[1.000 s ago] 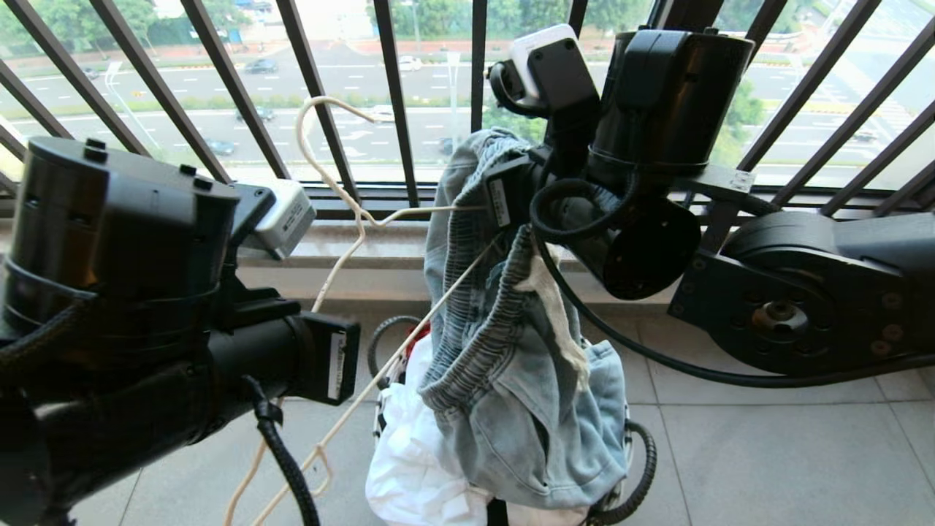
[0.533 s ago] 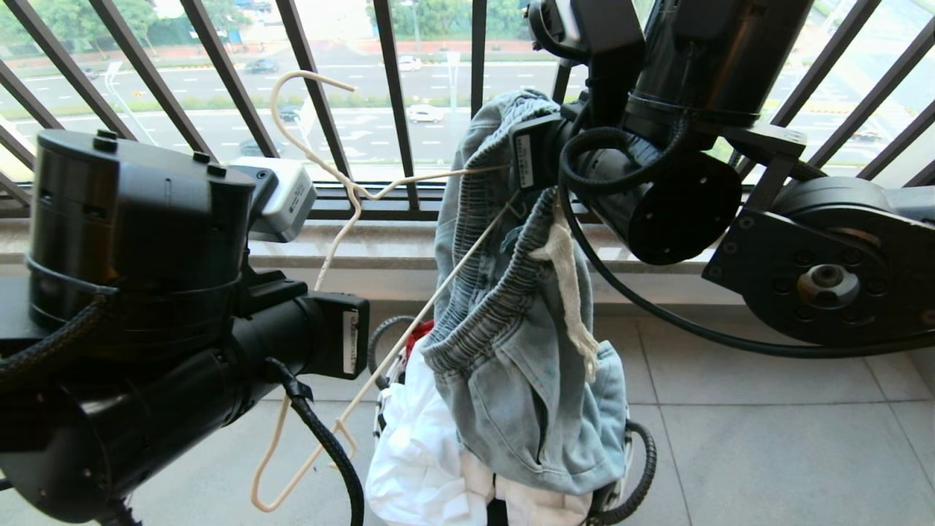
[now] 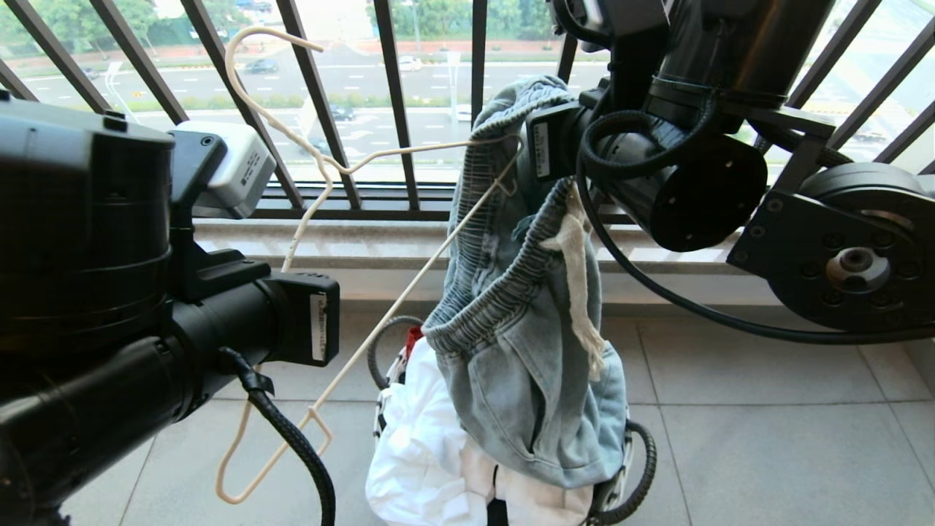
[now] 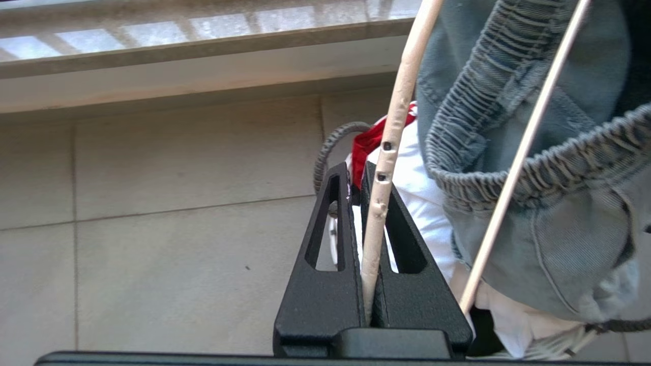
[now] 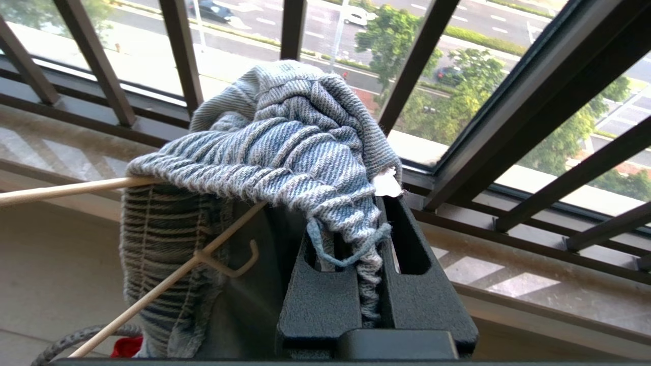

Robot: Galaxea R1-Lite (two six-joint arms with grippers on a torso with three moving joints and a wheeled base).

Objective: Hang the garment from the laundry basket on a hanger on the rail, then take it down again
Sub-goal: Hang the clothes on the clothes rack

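Observation:
The garment [image 3: 526,380], blue-grey denim shorts, hangs over the laundry basket [image 3: 379,418] with its lower end still resting in it. My right gripper [image 5: 356,223] is shut on the ribbed waistband [image 5: 285,137] at the top. One shoulder of the thin cream hanger [image 3: 409,299] pokes inside the waistband, and its small side hook [image 5: 239,264] sits against the fabric. My left gripper [image 4: 354,173] is shut on the hanger's chipped wire [image 4: 386,168] at the left. The hanger's hook [image 3: 241,44] points up against the window bars. The rail is out of view.
A black barred window railing [image 3: 398,109] and a stone sill [image 3: 380,248] stand close behind the shorts. White cloth [image 3: 424,453] and a red piece [image 3: 414,337] fill the basket. Grey floor tiles [image 3: 767,438] spread to the right.
Both arms have risen, carrying hanger and shorts upward. The hanger's hook has moved up and to the left, and the waistband now sits higher against the bars. Both grips are unchanged.

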